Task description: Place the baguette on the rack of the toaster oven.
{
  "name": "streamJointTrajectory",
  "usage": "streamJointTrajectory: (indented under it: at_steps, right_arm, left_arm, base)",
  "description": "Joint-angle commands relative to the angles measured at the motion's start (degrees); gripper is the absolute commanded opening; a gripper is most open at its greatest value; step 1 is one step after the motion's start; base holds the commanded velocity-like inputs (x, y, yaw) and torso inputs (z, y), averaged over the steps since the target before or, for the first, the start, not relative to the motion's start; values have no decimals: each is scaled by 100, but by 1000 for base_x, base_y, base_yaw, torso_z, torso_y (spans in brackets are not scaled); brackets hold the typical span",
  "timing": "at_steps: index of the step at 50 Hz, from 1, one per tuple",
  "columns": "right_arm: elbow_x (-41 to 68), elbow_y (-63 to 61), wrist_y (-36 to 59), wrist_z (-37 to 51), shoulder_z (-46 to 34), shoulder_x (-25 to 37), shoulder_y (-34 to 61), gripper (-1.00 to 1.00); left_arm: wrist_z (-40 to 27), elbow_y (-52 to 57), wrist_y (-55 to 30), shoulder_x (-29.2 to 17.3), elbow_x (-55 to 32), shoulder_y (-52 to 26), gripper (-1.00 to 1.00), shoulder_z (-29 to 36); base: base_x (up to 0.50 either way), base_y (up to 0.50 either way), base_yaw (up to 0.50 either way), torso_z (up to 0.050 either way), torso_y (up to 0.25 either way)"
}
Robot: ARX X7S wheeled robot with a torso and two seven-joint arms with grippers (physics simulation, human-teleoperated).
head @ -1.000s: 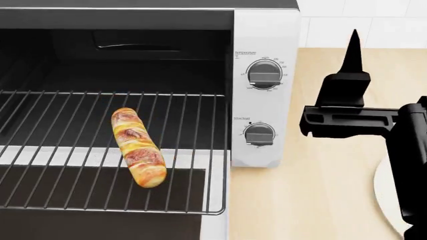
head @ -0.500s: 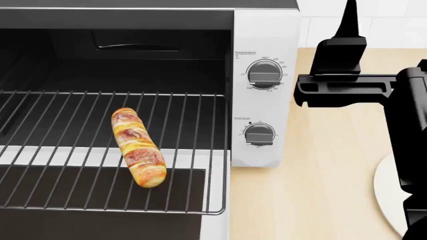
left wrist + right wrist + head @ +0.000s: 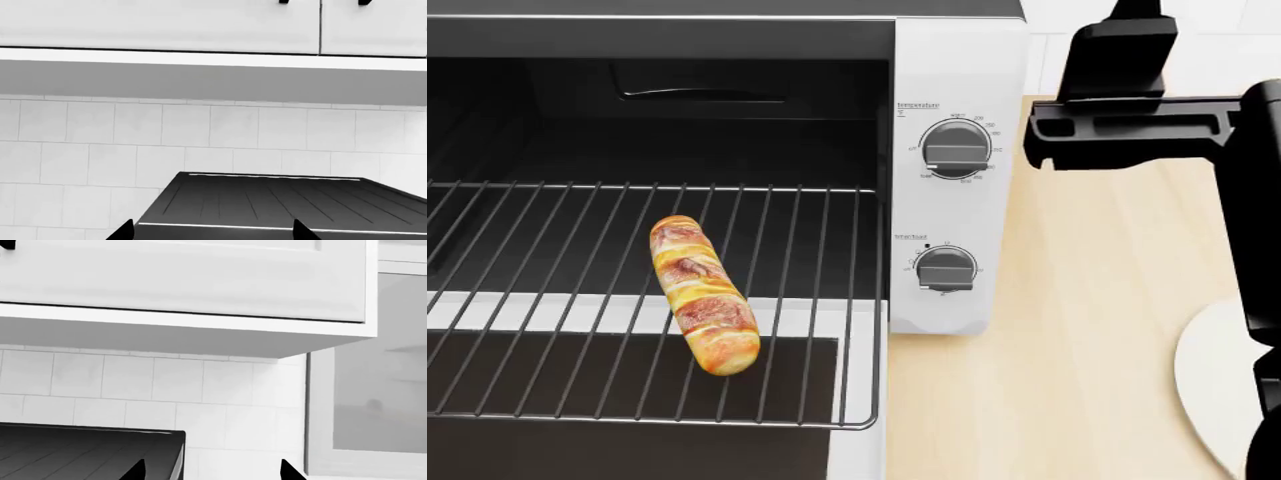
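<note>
A pale wooden counter [image 3: 1068, 350] runs under a white tiled wall [image 3: 133, 145], with white cupboards [image 3: 200, 275] hanging above. The toaster oven [image 3: 954, 60] stands on the counter with its door dropped open, the dark inside showing and two grey knobs [image 3: 954, 148] on its white side panel. The rack [image 3: 814, 300] is drawn out over the lowered door. The baguette [image 3: 702, 294] lies flat on the rack wires, slanted, with nothing touching it.

The right gripper [image 3: 210, 471] is lifted high beside the oven's knob panel, well apart from the baguette, which lies far below it and off to its left. Its two dark fingertips [image 3: 137, 471] stand wide apart with only wall tile between them, so it is spread and empty. It looks out over the black ribbed top of the oven toward the wall, with a white-framed window beyond it.

The left gripper [image 3: 210, 231] does not show from the head camera. Its own camera shows two fingertips [image 3: 124, 232] parted wide, nothing between them, and the oven's black top ahead of it below the tiles. The baguette is out of its sight.

A curved white plate edge [image 3: 1208, 390] sits on the counter below the right arm.
</note>
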Motion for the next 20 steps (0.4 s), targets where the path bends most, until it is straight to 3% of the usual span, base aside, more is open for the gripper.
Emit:
streamJointTrajectory:
  at_steps: [1, 20]
  right_arm:
    - [91, 160, 61, 170, -120, -30, 398, 100]
    - [145, 223, 224, 140, -266, 22, 831, 100]
  left_arm:
    - [-135, -142, -164, 30, -214, -548, 100, 123]
    - [-192, -214, -336, 1, -362, -1083, 100, 287]
  base:
    - [0, 0, 0, 0, 0]
    - [0, 0, 0, 0, 0]
